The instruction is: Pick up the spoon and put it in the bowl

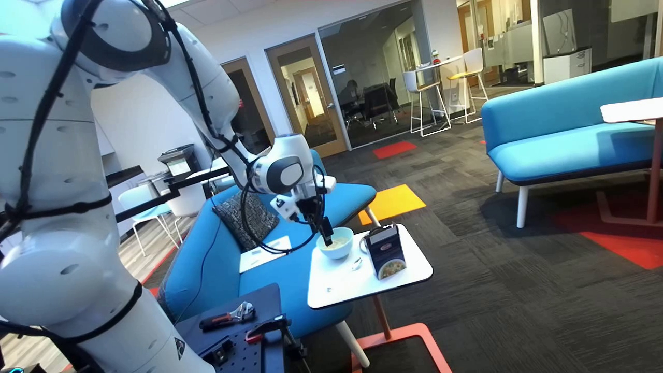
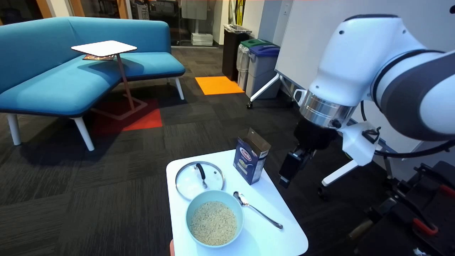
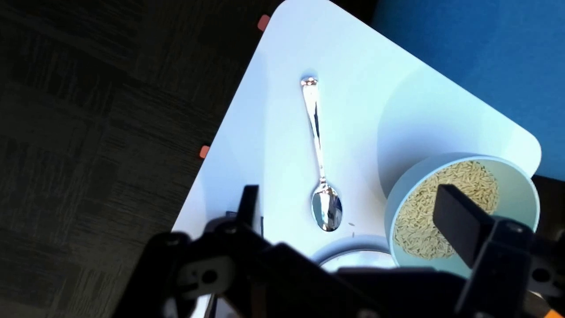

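A shiny metal spoon [image 3: 318, 145] lies flat on the white table, beside the bowl; it also shows in an exterior view [image 2: 241, 198]. The small round pale blue-green bowl [image 2: 213, 196] holds pale rice-like grains; it also shows in the wrist view [image 3: 516, 194] and in an exterior view [image 1: 337, 253]. My gripper [image 3: 348, 194] is open and empty. It hangs above the table, also visible in an exterior view [image 2: 286, 176]. In the wrist view the spoon's oval end appears between the two fingers, below them, and the right finger overlaps the bowl.
A glass lid [image 2: 186, 181] with a dark handle lies behind the bowl. A dark blue cardboard box [image 2: 245, 161] stands open-topped near the table edge. The small white table [image 2: 273, 240] has rounded corners. A blue sofa [image 1: 285, 280] stands beside it.
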You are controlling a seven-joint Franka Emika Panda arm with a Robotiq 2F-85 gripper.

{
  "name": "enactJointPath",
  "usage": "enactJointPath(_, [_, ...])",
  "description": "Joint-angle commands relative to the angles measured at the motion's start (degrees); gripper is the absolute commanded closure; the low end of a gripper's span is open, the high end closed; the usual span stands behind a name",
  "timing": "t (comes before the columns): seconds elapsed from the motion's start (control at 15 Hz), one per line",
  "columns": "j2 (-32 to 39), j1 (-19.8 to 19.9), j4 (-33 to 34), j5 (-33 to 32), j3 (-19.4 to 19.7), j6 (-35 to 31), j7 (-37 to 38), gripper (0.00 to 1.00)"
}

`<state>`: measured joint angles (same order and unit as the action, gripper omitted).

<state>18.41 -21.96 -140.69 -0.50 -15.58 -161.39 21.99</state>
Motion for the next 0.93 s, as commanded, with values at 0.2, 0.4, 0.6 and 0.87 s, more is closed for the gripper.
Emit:
enactJointPath(0.2, [11.6, -7.8, 2.4, 0.4, 7.0, -9.8, 3.2, 0.0])
enactJointPath(0.4, [15.8, -11.2, 4.5, 1.7, 9.4, -11.0, 3.6, 0.0])
enactJointPath(0.6, [19.8, -12.3, 7.6, 3.8, 9.2, -11.2, 2.8, 0.0])
enactJointPath(0.87, [24.2, -13.2, 12.5, 5.2, 9.4, -9.7, 2.1, 0.0])
